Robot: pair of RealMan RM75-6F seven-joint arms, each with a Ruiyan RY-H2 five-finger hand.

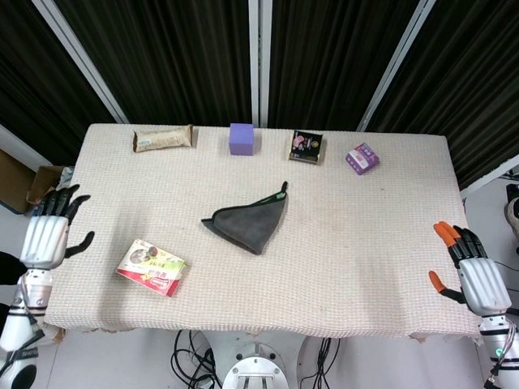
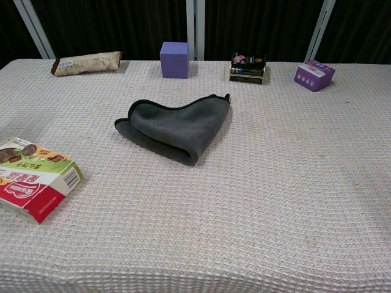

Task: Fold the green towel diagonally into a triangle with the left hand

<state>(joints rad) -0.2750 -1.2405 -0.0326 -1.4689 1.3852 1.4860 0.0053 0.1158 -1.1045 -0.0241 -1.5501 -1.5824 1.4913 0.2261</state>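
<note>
The towel (image 1: 250, 221) lies folded into a rough triangle near the middle of the table; it looks dark grey-green with a dark hem, and the chest view shows the towel (image 2: 176, 127) with its doubled edge to the left. My left hand (image 1: 49, 235) hangs open off the table's left edge, fingers spread, far from the towel. My right hand (image 1: 473, 274) is open past the right front corner, fingers apart. Neither hand appears in the chest view.
A red snack box (image 1: 151, 267) lies at the front left. Along the back edge sit a wrapped bar (image 1: 163, 138), a purple cube (image 1: 242, 138), a dark small box (image 1: 306, 146) and a purple packet (image 1: 362, 158). A cardboard box (image 1: 45, 188) stands on the floor at left.
</note>
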